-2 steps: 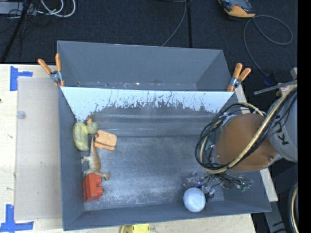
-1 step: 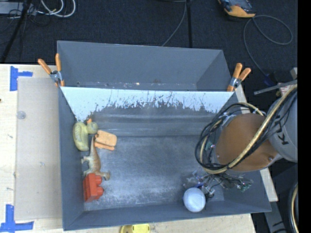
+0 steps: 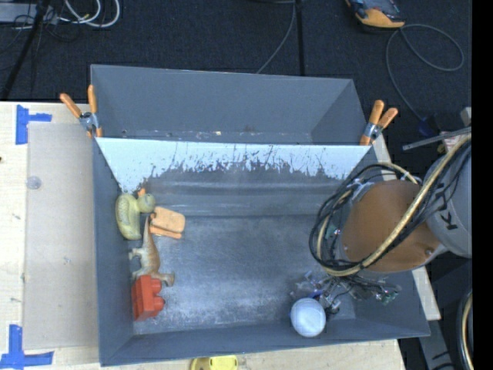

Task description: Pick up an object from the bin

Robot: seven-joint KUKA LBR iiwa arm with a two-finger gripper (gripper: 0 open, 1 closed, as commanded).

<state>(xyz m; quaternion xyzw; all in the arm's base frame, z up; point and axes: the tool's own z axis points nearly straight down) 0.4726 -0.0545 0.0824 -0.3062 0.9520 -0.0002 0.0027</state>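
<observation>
The grey sheet-metal bin (image 3: 231, 276) with its sloped walls is the biggest thing in front of me, and the middle of its floor is bare. The robot arm (image 3: 385, 226), with a brown-orange wrist cover and loops of black cable, reaches in from the right and hangs low over the near right corner. The gripper (image 3: 333, 291) is down close to the floor, half lost among its own cables. I cannot tell whether it is open or closed, and I see nothing in its hold.

Just beside it, toward the near wall, lies a smooth, round, pale white-blue ball (image 3: 309, 317). To my eye this is the thing being gone for. I'd judge the arm to be at the approach, with the grasp not yet made.

The next move calls for centring squarely over the ball before closing, since something this round will likely roll off if nudged from one side. Room is tight here. The near wall rises right behind the ball, and the right wall slopes up under the wrist cover. The free space lies to the left and toward the far wall, so a straight lift looks like the cleanest way out.

The other things lie close together in a row along the left wall:
- a yellow-green rubber duck-like toy (image 3: 129, 213)
- a tan, long-necked plastic animal figure (image 3: 146, 257)
- a red plastic block (image 3: 148, 297)
- a small orange flat piece (image 3: 168, 223), touching the duck
</observation>
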